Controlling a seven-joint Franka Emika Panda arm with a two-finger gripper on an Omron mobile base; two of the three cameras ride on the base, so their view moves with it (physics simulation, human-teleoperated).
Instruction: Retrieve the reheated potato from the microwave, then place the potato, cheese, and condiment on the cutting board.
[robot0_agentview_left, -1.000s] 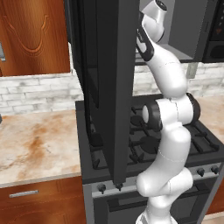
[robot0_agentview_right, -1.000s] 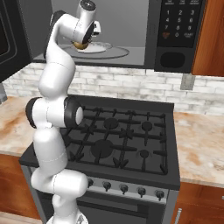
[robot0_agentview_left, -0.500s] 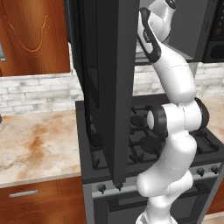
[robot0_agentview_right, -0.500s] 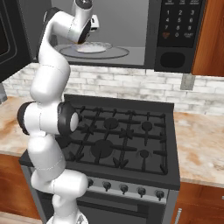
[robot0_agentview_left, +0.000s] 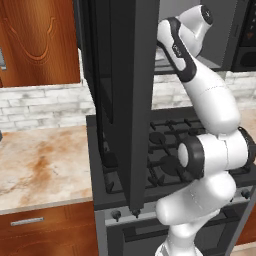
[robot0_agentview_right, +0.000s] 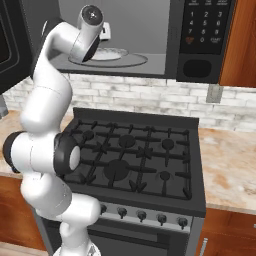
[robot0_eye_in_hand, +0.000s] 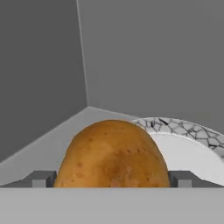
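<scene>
Olive-brown potato (robot0_eye_in_hand: 113, 154) was held inside microwave (robot0_agentview_right: 200, 45) cavity, off white plate (robot0_eye_in_hand: 192, 146) with cracked-pattern rim. Claw (robot0_eye_in_hand: 111, 179) reached into microwave, jaws closed, one dark fingertip (robot0_eye_in_hand: 40, 178) on each side of potato, gripping it. Microwave door (robot0_agentview_left: 125, 100) stood swung open, left of cavity. Black gas stove (robot0_agentview_right: 135, 155) lay below microwave. Marbled worktop (robot0_agentview_left: 40, 165) flanked stove, brick backsplash (robot0_agentview_right: 150, 102) under microwave.

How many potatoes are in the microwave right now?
1. The potato is held off the patterned plate inside the microwave, right between the gripper fingers. The potato blocks part of the plate, so something behind it could be hidden.
</scene>
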